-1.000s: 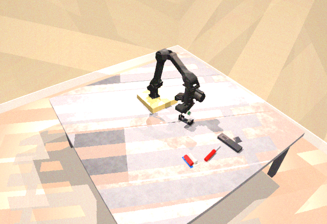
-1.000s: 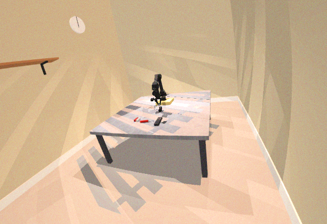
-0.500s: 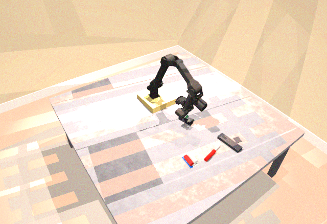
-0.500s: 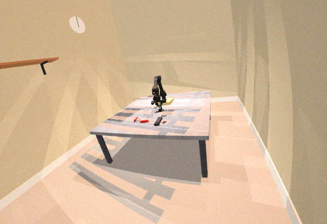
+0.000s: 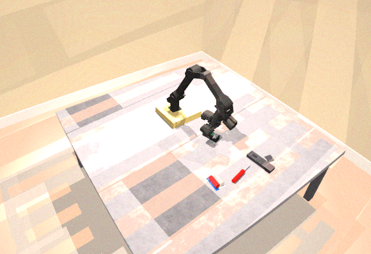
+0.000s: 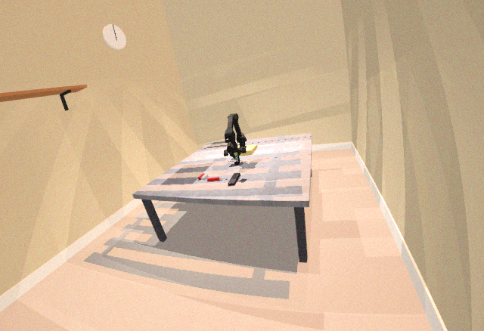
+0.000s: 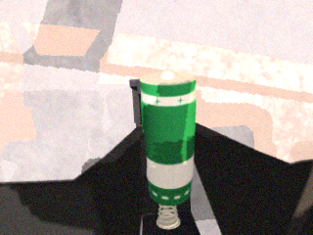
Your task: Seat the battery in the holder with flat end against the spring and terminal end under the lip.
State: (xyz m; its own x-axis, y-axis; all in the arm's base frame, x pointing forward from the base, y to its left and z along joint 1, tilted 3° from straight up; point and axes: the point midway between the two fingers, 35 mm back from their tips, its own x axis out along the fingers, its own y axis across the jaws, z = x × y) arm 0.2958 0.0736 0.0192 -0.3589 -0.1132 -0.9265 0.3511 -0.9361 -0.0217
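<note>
At the lower middle of the wrist view, the end effector (image 5: 210, 133) (image 6: 237, 157) (image 7: 166, 132) is clamped on 1 green battery (image 5: 212, 134) (image 6: 237, 157) (image 7: 169, 127), terminal end toward the top of the frame. Just below its flat end shows 1 coiled spring (image 7: 168, 216); whether the 2 touch, I cannot tell. The battery hides much of the black holder (image 5: 214, 139) (image 6: 237, 162) (image 7: 136, 103), and the lip is hard to make out. Right of center in the top view, the end effector covers part of both on the table (image 5: 144, 158) (image 6: 269, 196); only a sliver of green shows.
</note>
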